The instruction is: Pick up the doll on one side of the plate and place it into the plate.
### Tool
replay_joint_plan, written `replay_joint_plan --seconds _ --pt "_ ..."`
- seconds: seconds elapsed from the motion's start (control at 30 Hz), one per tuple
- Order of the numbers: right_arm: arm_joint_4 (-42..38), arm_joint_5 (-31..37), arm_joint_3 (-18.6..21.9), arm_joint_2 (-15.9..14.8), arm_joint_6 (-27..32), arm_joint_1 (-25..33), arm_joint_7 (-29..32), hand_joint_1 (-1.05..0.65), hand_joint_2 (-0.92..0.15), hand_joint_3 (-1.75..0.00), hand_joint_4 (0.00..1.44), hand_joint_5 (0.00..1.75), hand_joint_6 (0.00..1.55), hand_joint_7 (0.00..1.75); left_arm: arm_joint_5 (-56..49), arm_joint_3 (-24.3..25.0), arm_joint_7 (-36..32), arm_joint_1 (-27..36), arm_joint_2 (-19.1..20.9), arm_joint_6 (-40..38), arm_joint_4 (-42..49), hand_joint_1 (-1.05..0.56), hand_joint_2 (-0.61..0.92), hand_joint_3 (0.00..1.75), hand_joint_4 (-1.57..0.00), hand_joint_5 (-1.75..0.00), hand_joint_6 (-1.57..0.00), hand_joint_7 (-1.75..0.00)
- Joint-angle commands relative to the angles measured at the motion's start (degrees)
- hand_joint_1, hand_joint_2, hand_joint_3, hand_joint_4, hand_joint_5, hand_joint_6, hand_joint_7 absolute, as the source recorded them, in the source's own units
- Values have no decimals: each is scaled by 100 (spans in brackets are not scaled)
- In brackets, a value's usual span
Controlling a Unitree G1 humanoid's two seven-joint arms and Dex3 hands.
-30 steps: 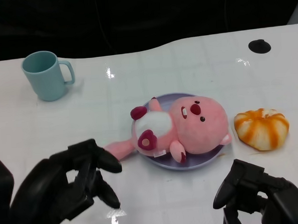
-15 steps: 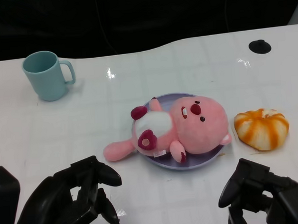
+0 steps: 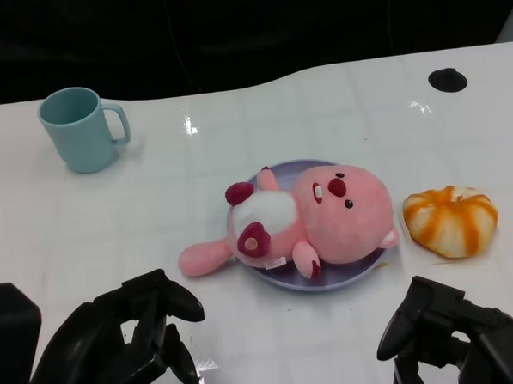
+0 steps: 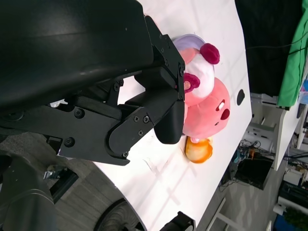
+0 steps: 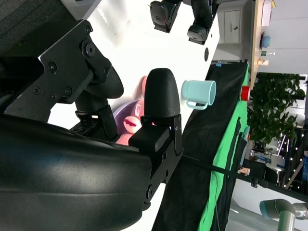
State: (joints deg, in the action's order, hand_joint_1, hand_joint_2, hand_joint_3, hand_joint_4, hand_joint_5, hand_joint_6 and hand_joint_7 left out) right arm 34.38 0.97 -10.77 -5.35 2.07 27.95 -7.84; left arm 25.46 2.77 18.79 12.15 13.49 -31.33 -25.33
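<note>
From up at our head we look down on the white table [image 3: 111,208], far edge at 12 o'clock, our two hands down at 7 and 5. Both wrist cams sit right behind their own hand, super close, so black shell fills most of each frame. All three views catch the pink doll [image 3: 327,216] [image 4: 211,108] [image 5: 139,122].

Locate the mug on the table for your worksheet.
In the head view the mug stands at the table's far left, well apart from the plate and doll.
</note>
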Motion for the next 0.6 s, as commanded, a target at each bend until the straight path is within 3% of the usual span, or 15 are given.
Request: replay_joint_plan --seconds 0.03,0.6 --pt "-13 -20 49 -51 -65 29 2 16 -41 -141 73 175 64 154 -32 3 91 -10 81 88 30 -14 55 115 -70 -175 -61 -157" --pt "34 -7 -5 -23 -28 28 17 11 -41 -140 72 175 62 154 -31 86 197 -18 144 106 26 -16 55 115 -69 -175 -60 -157"
